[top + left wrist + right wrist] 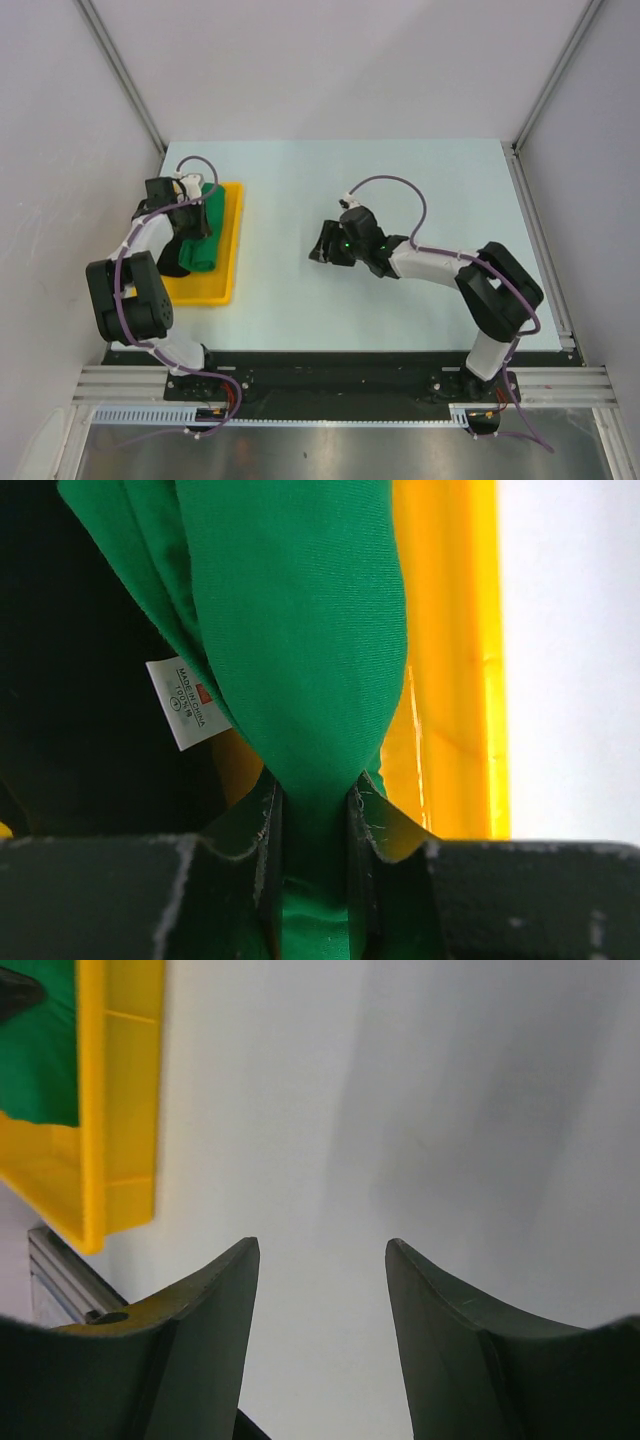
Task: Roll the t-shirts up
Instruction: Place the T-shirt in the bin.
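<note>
A bright green t-shirt (203,235) lies bunched in a yellow tray (232,215) at the table's left. My left gripper (192,200) is over the tray and shut on a fold of the green t-shirt (300,640), which hangs pinched between the fingers; a white label (187,702) shows beside it. A black t-shirt (175,262) lies in the tray next to the green one, dark at the left of the left wrist view (70,680). My right gripper (322,244) is open and empty over the bare table centre (320,1250).
The yellow tray's rim shows in the left wrist view (450,680) and in the right wrist view (120,1100). The white table (400,180) is walled on three sides. A metal rail (350,385) runs along the near edge.
</note>
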You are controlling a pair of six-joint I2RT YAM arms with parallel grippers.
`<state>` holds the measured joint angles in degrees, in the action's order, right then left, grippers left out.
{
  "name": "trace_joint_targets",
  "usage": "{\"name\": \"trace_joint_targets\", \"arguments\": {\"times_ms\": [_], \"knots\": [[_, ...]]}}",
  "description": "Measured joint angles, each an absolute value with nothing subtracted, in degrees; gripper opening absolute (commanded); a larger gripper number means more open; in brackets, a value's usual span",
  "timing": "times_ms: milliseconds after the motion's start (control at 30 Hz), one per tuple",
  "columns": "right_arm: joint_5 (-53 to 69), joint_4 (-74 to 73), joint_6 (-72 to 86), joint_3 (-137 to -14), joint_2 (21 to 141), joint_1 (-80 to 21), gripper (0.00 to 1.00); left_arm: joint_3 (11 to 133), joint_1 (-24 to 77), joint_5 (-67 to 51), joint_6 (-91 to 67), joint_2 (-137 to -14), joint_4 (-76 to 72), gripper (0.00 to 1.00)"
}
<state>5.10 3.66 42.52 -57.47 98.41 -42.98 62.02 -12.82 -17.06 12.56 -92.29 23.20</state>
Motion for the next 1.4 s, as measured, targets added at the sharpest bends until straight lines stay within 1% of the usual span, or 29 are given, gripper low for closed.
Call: {"name": "trace_joint_targets", "arguments": {"times_ms": [200, 567, 600, 667, 767, 800, 867, 900, 1000, 1167, 1200, 1233, 1400], "knots": [[5.43, 5.91, 42.87, -64.66, 102.96, -47.11, 0.59, 60.29, -14.26, -16.53, 12.51, -93.08, 22.5, 0.0], [4.91, 5.32, 42.81, -65.06, 105.08, -48.38, 0.58, 60.16, -14.76, -16.56, 10.52, -97.32, 21.78, 0.0], [4.89, 5.28, 42.81, -65.06, 105.16, -48.36, 0.58, 60.16, -14.76, -16.56, 10.39, -97.38, 21.74, 0.07], [4.86, 5.02, 42.78, -65.06, 105.32, -48.38, 0.58, 60.16, -14.79, -16.25, 9.72, -97.38, 21.69, 0.1], [4.84, 4.73, 42.7, -65.06, 105.45, -48.38, 0.58, 60.2, -14.85, -15.81, 8.88, -97.49, 21.78, 0.18], [4.82, 4.58, 42.61, -65.06, 105.47, -48.38, 0.58, 60.25, -14.87, -15.7, 8.71, -97.51, 21.8, 0.25], [4.78, 4.51, 42.41, -65.06, 105.47, -48.38, 0.58, 60.25, -14.87, -15.59, 8.49, -97.51, 21.87, 0.32], [4.75, 4.47, 42.37, -65.06, 105.47, -48.38, 0.58, 60.23, -14.87, -15.44, 8.43, -97.51, 21.85, 0.4], [4.38, 4.29, 42.35, -65.06, 105.47, -48.38, 0.58, 60.23, -14.87, -14.63, 7.88, -97.32, 21.98, 0.49], [3.95, 4.05, 42.17, -65.06, 105.47, -48.38, 0.58, 60.23, -14.9, -11.9, 6.94, -95.61, 23.31, 0.53], [3.92, 4.05, 42.13, -65.06, 105.47, -48.38, 0.58, 60.23, -14.92, -11.51, 6.87, -95.26, 23.49, 0.59], [3.92, 4.03, 42.04, -65.06, 105.47, -48.38, 0.58, 60.23, -14.92, -10.94, 6.68, -94.76, 23.68, 0.99], [3.9, 4.05, 41.93, -65.06, 105.47, -48.38, 0.58, 60.23, -15.05, -9.98, 5.87, -92.44, 24.08, 1.0]]}}
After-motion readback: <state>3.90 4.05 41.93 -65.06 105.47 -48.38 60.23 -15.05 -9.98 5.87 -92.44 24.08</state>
